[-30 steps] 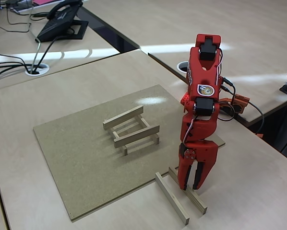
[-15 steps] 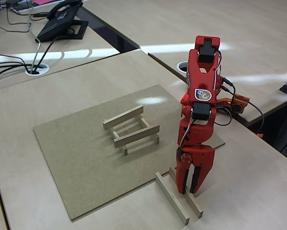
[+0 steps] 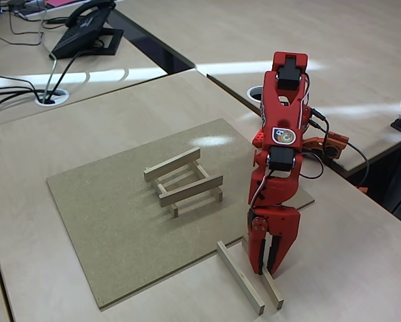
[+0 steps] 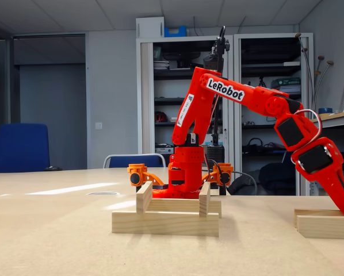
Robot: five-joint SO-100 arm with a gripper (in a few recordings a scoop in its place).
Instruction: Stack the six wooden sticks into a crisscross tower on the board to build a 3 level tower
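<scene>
Lighting: uneven, moderate, from daylight at the side. Glare: pale reflected streaks on the desk top (image 3: 86, 77) behind the gripper (image 3: 267, 270) and one patch on the board (image 3: 210, 141) beyond it. Shadows: soft, faint, close beneath the sticks. Sharpness: moderate, slightly grainy in both fixed views; low view's near foreground soft, background shelves dimmer.
</scene>
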